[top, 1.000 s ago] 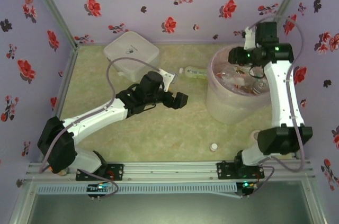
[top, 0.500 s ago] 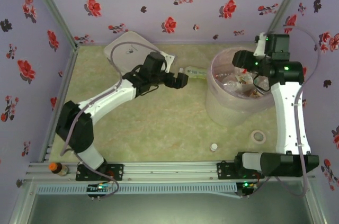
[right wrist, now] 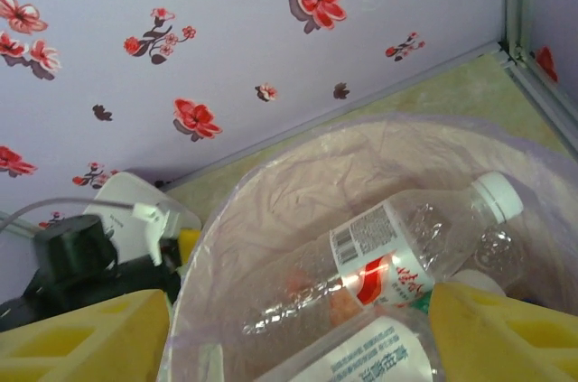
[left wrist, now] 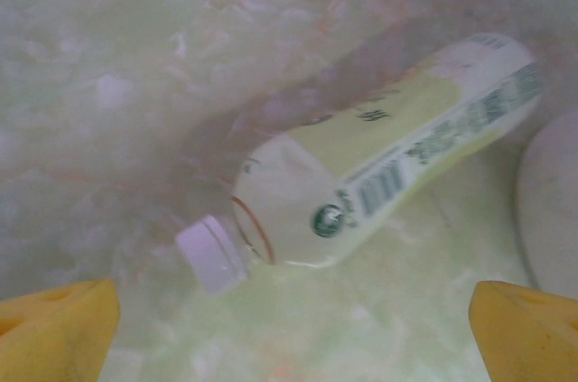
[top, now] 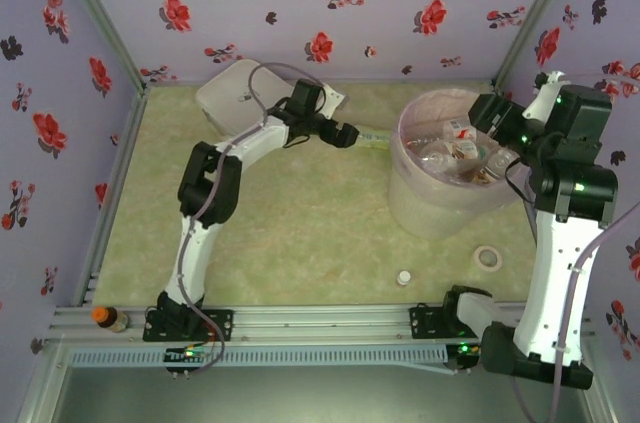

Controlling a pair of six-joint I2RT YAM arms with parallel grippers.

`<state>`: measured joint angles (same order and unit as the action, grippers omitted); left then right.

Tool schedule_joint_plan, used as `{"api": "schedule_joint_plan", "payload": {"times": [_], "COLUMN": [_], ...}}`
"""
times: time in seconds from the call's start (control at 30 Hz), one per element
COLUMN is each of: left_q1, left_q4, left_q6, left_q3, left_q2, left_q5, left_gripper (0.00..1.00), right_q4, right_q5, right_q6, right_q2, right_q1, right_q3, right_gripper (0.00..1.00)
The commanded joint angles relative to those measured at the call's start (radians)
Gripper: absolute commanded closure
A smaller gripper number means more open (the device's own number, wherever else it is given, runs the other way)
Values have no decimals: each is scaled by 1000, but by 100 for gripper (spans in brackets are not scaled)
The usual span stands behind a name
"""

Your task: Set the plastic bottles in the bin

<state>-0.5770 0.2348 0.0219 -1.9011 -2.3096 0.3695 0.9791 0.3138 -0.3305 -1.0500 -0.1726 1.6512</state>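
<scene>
Bottle (left wrist: 379, 165) lying alone at 12 o'clock beside bin (top: 430, 215), left gripper (top: 345, 134) spread wide facing it, right gripper (top: 488, 115) released above bin, several bottles (top: 458, 149) inside, one box (top: 232, 93) at 11, one ring (top: 488, 258), one cap (top: 403, 278)

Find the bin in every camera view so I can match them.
Top: the bin stands right of centre, toward the back wall.
Left wrist: probably the pale curve at the right edge.
Right wrist: its pink-lined wall spans the lower half, bottles inside.
Shared landmark, top and left wrist: the lying bottle just left of the bin.
</scene>
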Motion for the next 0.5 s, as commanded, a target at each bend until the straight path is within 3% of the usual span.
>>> {"api": "schedule_joint_plan", "payload": {"times": [0.0,0.37,0.47], "left_q1": [-4,-23,-38], "left_q4": [54,407,477], "left_q6": [-125,-295,-367], "left_q3": [-133,-668,-665], "left_q2": [-79,-404,-399], "left_q5": [52,107,110], "left_gripper": [0,0,3], "right_q4": [57,148,144], "right_q5": [27,6,69], "right_q6": [-4,13,-4], "right_q2": [24,53,59], "right_q1": [-8,-8,-8], "right_q3": [-20,-9,5], "right_gripper": [23,21,20]}}
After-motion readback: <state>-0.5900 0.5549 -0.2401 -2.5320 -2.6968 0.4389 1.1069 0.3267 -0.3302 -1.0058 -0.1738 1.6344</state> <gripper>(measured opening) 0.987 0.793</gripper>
